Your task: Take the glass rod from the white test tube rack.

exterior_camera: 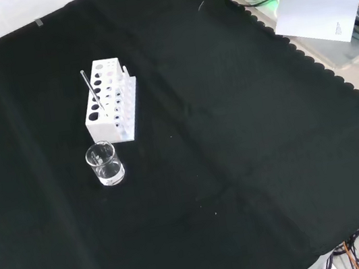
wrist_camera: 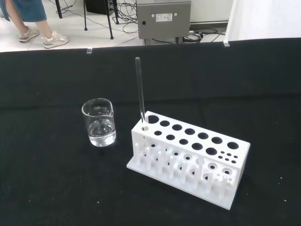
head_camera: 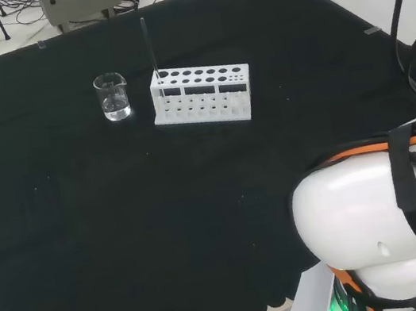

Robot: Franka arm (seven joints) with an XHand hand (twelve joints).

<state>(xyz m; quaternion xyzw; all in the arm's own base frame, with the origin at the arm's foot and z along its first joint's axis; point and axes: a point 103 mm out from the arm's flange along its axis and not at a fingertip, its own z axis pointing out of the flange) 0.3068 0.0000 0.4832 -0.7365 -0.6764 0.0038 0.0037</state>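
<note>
I saw the rod (wrist_camera: 140,89) upright in the rack's (wrist_camera: 188,157) corner hole, beaker (wrist_camera: 99,122) just beside; I couldn't tell the fingers' state.

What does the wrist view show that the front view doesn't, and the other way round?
The wrist view alone shows liquid in the bottom of the beaker and a grey box on the floor beyond the bench. The front view alone shows the cloth's scalloped edge and a white sheet past it. Both show the glass rod standing in an end hole of the white rack, with the beaker beside that end.
</note>
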